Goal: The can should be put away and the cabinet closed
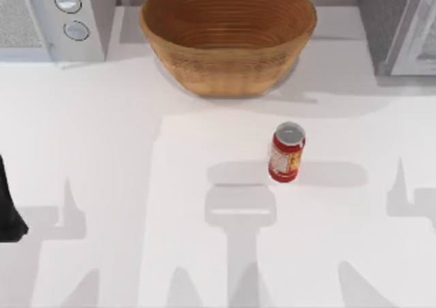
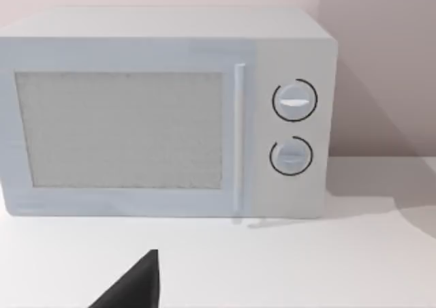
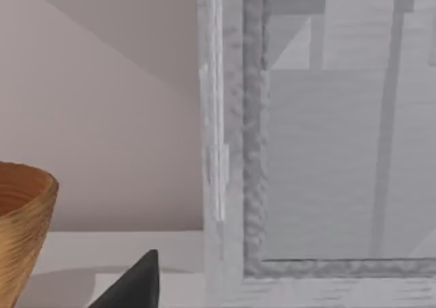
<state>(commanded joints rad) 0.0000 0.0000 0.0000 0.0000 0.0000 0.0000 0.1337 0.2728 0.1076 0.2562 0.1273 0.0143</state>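
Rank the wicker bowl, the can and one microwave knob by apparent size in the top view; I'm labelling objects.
1. wicker bowl, by far the largest
2. can
3. microwave knob, smallest

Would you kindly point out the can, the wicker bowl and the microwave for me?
can (image 1: 285, 157): top view, on its red labelled side.
wicker bowl (image 1: 228, 76): top view, on its outer front wall.
microwave (image 2: 119, 127): left wrist view, on its door window.
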